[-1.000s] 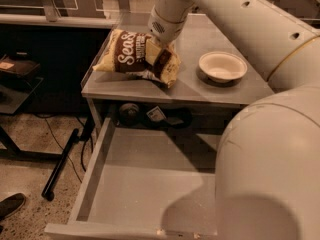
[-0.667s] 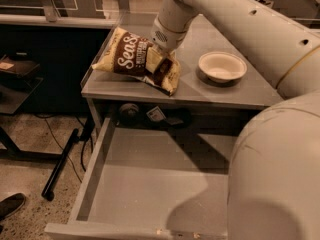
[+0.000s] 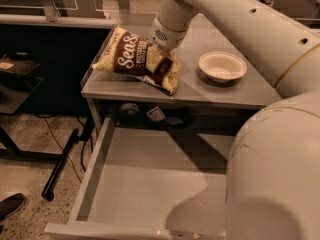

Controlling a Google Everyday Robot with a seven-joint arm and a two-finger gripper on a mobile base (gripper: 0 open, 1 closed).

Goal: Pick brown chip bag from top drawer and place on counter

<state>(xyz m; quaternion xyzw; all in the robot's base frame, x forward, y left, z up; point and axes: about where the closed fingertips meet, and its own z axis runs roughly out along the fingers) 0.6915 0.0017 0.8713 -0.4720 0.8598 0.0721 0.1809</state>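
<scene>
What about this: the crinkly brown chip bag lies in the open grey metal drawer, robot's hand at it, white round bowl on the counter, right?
No: the camera view shows the crinkly brown chip bag on the flat grey metal counter, not in the open grey metal drawer. The hand is at it; the white round bowl shares the counter.

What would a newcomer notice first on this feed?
The brown chip bag lies tilted on the left half of the counter, the gripper at its right part. Below, the top drawer stands pulled open, its bottom bare. A white bowl sits right of the bag.
</scene>
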